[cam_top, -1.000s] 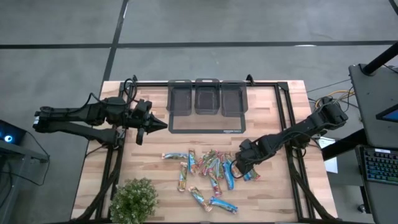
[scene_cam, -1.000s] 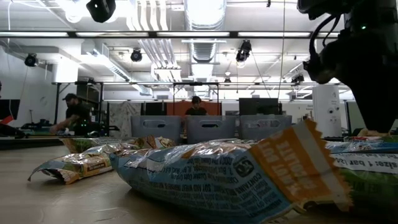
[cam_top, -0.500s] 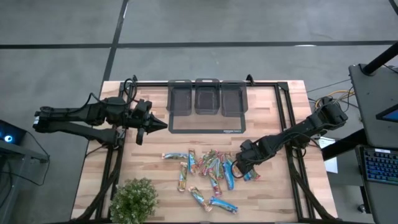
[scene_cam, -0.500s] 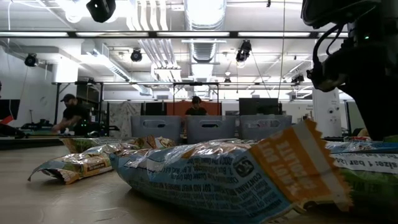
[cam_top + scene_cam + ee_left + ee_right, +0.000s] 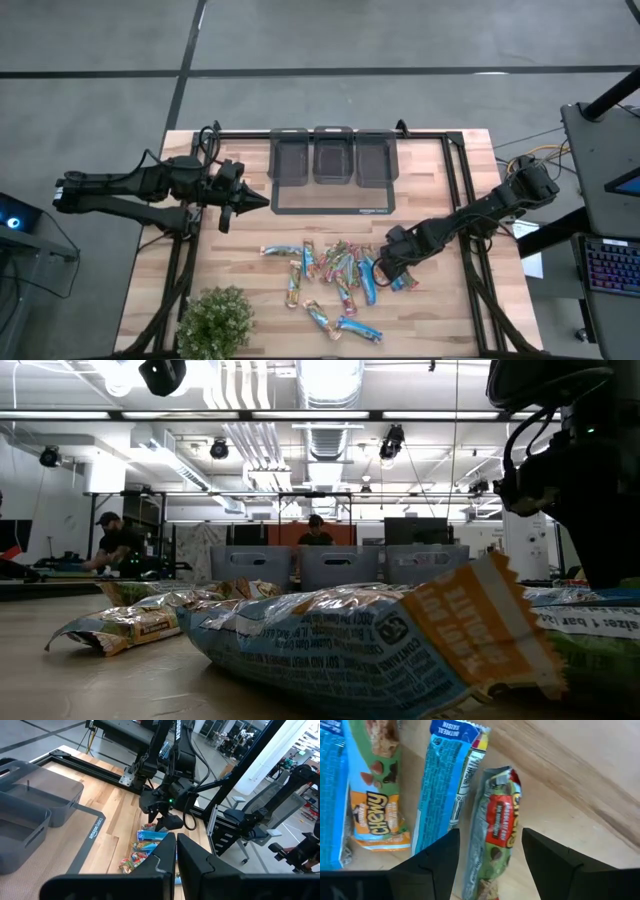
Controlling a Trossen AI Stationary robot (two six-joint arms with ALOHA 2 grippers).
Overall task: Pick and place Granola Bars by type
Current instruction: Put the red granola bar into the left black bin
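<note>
The slim granola bar in a crinkly red-and-green foil wrapper (image 5: 496, 845) looks light, slightly pliable and slippery; I would grip it across its narrow middle, not by the crimped ends. It lies at the right edge of the scattered bars (image 5: 335, 275) on the wooden worktop (image 5: 450, 320), beside a blue-wrapped bar (image 5: 442, 785). The right pincer (image 5: 489, 857) hovers astride it, fingers apart. The left pincer (image 5: 262, 201), fingers together, waits near the grey plastic bins (image 5: 333, 158).

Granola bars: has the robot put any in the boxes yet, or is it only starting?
Only starting. The three grey bins look empty, and the granola bars all lie loose on the table. The right pincer is open, straddling a green-and-red bar without gripping it. The left pincer waits shut near the bins. Every bar is left to sort.
</note>
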